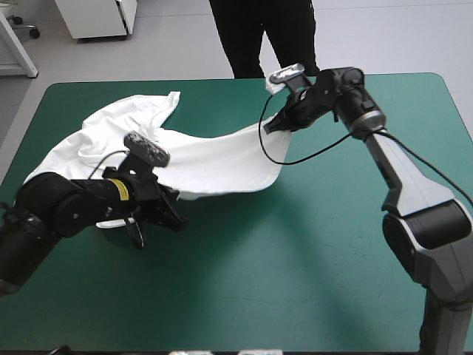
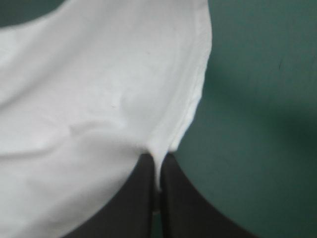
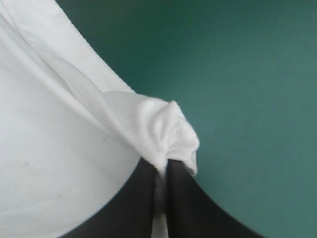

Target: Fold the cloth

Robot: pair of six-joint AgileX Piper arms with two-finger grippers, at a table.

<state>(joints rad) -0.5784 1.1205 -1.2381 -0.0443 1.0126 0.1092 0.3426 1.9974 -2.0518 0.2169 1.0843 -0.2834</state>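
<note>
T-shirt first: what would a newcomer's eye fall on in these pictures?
The white T-shirt draws the eye first, pulled into a long band across the teal-green cover from the table's left side toward its far edge. The right gripper is shut on a bunched corner near the far edge. The left gripper pinches the shirt's near edge.
</note>
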